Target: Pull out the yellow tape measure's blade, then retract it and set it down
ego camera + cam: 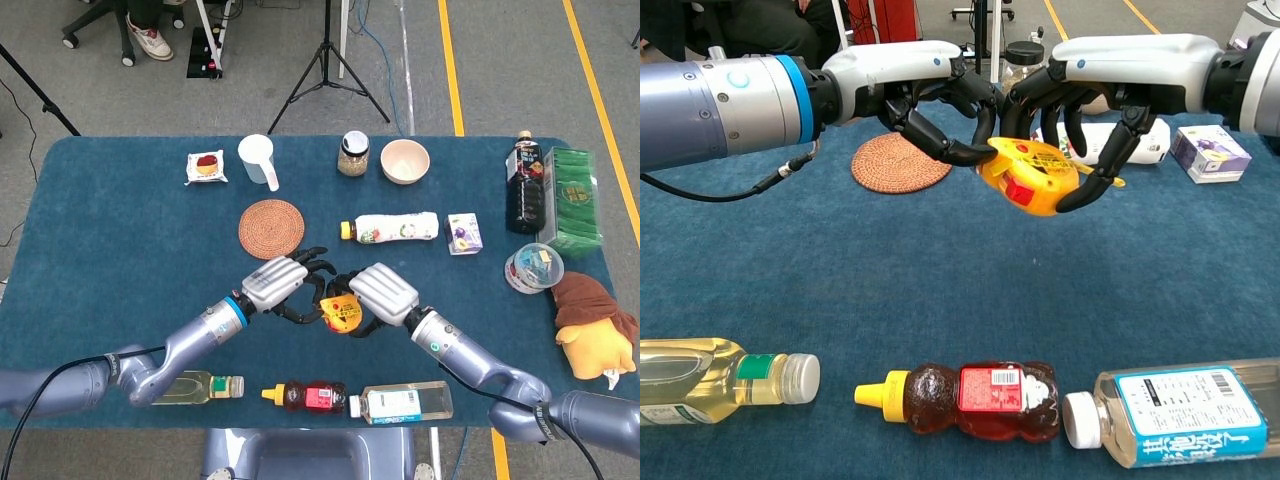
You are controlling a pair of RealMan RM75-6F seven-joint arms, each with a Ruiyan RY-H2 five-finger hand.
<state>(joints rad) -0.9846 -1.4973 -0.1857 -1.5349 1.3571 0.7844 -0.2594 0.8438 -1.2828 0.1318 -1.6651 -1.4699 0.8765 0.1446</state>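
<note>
Both hands meet over the middle of the blue table [120, 220]. The right hand [1080, 120] grips the yellow tape measure [1030, 178] above the cloth, dark fingers curled round its rounded plastic case. The left hand [940, 110] pinches at the case's near edge; whether it has the blade tip is hidden by its fingers. From the head camera the case [341, 312] is mostly visible between the silver hand backs. Behind lie a woven round coaster [271, 228] and a white bottle [392, 228] on its side
</note>
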